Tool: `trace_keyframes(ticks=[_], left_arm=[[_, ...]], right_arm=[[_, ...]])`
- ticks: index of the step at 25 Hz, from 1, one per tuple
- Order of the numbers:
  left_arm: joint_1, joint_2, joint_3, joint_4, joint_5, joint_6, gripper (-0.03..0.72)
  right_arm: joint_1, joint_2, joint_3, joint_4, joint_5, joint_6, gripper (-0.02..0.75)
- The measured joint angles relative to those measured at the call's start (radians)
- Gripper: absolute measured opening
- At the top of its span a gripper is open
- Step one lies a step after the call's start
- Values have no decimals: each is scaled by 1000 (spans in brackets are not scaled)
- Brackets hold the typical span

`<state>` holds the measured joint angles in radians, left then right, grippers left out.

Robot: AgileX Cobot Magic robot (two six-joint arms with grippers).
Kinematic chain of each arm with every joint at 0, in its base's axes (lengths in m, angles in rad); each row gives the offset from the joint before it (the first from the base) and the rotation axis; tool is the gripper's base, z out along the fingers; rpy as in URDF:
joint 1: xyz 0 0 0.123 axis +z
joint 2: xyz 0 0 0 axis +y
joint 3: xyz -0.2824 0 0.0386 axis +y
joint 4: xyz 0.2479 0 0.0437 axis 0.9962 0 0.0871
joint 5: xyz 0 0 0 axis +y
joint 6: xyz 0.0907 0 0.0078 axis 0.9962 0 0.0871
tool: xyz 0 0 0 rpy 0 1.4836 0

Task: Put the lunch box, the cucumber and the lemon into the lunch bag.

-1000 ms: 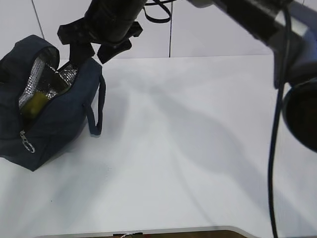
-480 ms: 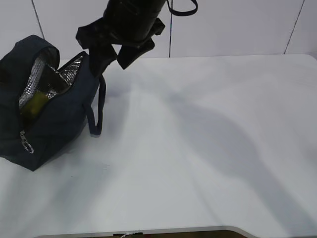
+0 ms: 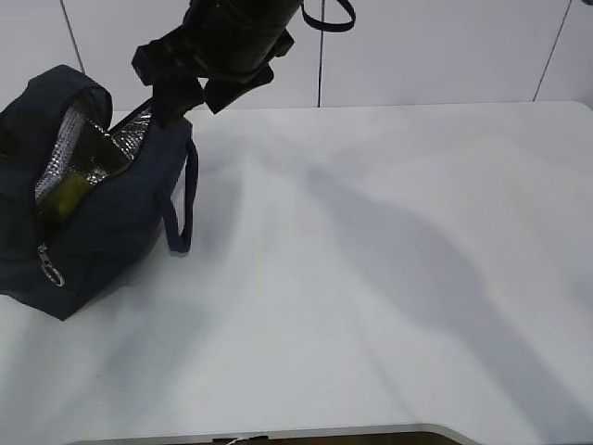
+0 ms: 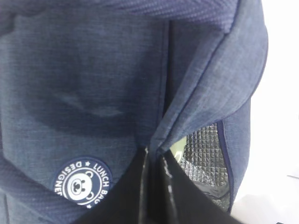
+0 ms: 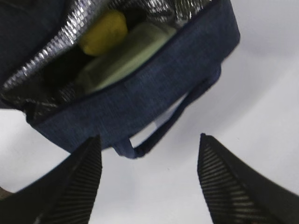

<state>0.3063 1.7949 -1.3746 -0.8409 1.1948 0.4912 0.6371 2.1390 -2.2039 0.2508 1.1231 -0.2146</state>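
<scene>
Since half a second ago the right gripper [image 3: 185,95] has drifted left and up, so it now hangs at the far left just above the open mouth of the boxy dark navy fabric lunch bag [image 3: 111,232]; its fingers [image 5: 74,186] stand wide apart with nothing between them. The bag sits at the left of the white table [image 3: 371,278], its long axis running from near left to far right, mouth up and silver foil lining showing. Inside lie the small yellow oval lemon [image 5: 103,31] and, beside it, the pale sage-green lid of the lunch box [image 5: 126,53]. I cannot make out the cucumber. The left gripper [image 4: 152,161] is pinched together on the bag's fabric edge. A round white bear logo [image 4: 81,183] reads "DESIGNE… LUNCH BAG".
</scene>
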Motion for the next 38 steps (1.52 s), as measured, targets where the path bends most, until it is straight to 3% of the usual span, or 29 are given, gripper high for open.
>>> trace_keyframes(ticks=[6, 16, 22, 38], left_arm=[[0, 0, 0, 0, 1, 0, -14], [0, 0, 0, 0, 1, 0, -14], [0, 0, 0, 0, 1, 0, -14], [0, 0, 0, 0, 2, 0, -14]], right_arm=[[-31, 10, 80, 161, -79, -6, 513], [-171, 31, 171, 473, -154, -59, 473], [-173, 98, 178, 654, -162, -134, 431], [-173, 166, 178, 762, -211, -204, 426]])
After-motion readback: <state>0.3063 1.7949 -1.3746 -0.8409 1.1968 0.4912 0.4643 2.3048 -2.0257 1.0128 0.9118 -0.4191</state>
